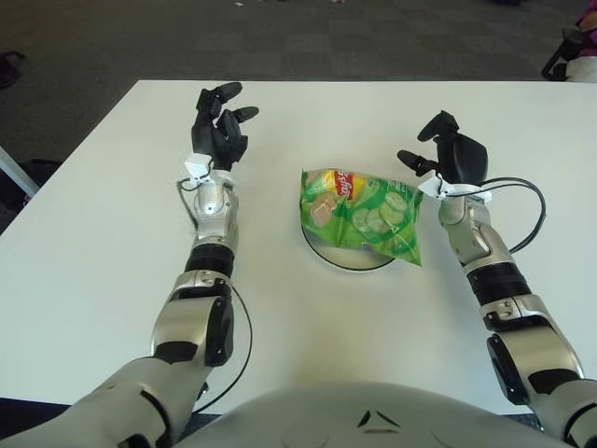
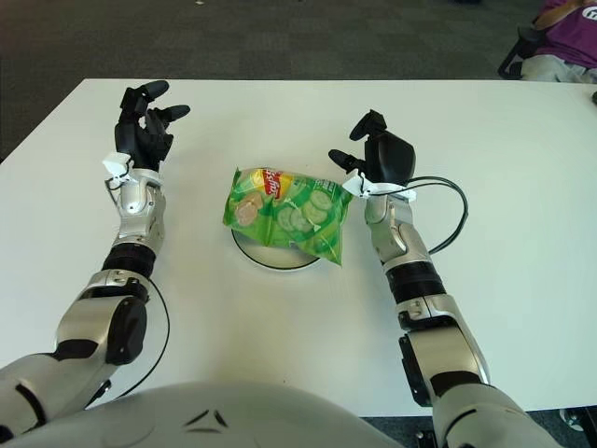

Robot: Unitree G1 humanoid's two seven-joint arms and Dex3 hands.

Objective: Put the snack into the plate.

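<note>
Snack (image 1: pixel 362 213) lying across plate (image 1: pixel 347 258) mid-table, hanging over the rim, so job looking essentially done. Left hand (image 1: pixel 220 129) hovering well left, fingers spread, holding nothing. Right hand (image 1: pixel 450 156) just right of bag, fingers loose, empty.

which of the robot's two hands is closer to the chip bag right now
The right hand, open just beside the chip bag on the plate; the left hand hovers farther off.

Both arms are silver-grey metal with black joint bands, ending in a black left hand (image 1: pixel 220 131) and right hand (image 1: pixel 454 154). White tags sit at each wrist. Thin black cables loop beside the forearms, and the torso is smooth grey.
</note>
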